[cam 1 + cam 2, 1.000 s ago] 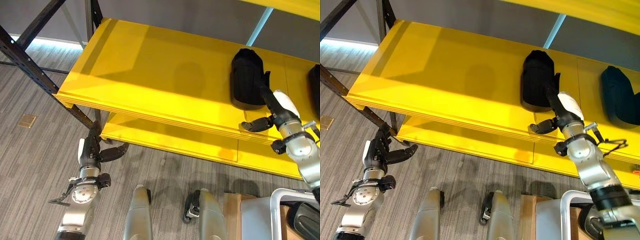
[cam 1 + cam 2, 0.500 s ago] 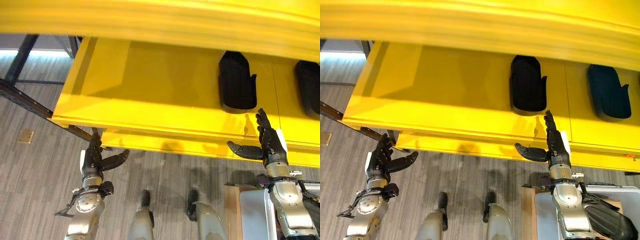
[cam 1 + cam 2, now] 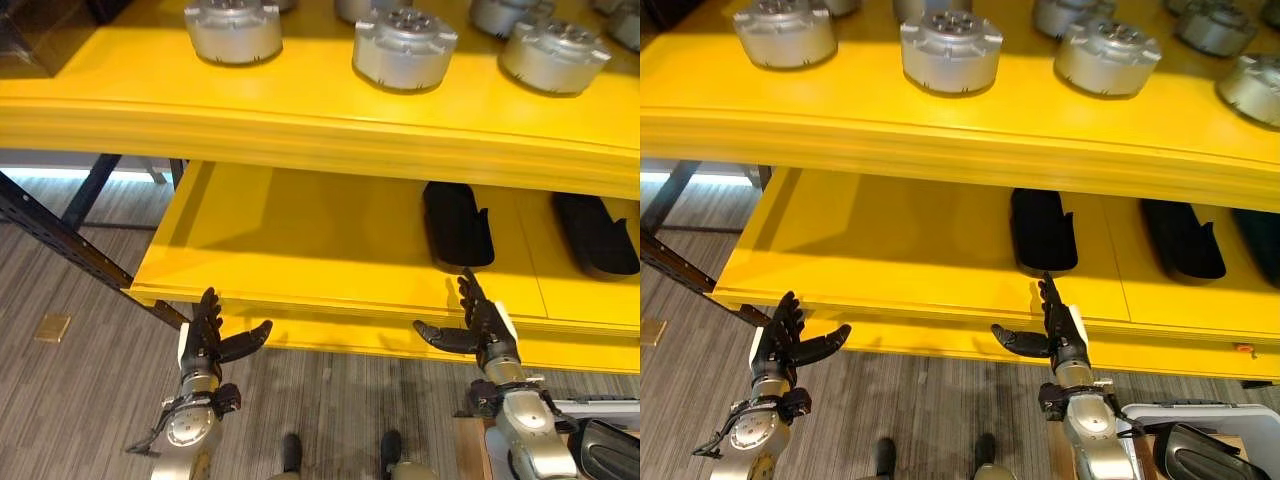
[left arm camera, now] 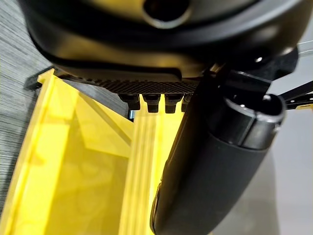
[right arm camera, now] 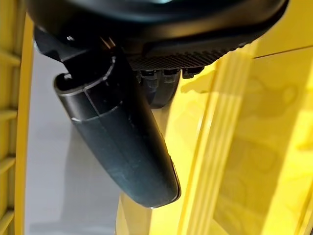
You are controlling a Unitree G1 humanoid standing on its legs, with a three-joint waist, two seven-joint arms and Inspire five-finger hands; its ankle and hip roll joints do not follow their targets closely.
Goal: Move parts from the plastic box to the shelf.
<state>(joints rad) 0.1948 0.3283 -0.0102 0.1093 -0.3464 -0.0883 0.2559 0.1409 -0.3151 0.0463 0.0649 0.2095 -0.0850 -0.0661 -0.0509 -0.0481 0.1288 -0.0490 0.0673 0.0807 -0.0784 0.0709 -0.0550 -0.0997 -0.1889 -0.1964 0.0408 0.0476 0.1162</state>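
Observation:
Three black parts (image 3: 458, 223) (image 3: 595, 232) lie flat on the yellow shelf's middle board (image 3: 300, 220). My right hand (image 3: 488, 332) is open in front of that board's front edge, below the nearest black part and apart from it, holding nothing. Its thumb (image 5: 122, 142) stands straight against the yellow edge. My left hand (image 3: 207, 343) is open and empty, low by the shelf's left front corner, its thumb (image 4: 210, 171) straight. The plastic box (image 3: 1200, 410) shows at the lower right with a black part (image 3: 1202, 456) in it.
Several round silver parts (image 3: 405, 47) stand in a row on the upper yellow board (image 3: 300, 115), which overhangs the middle one. A dark steel upright (image 3: 60, 235) runs down the left. Grey striped floor (image 3: 70, 400) lies below, with a small brass plate (image 3: 51, 327).
The camera has swung up, bringing the upper board and silver parts into view. My right hand has come away from the black part on the shelf, down before the front edge.

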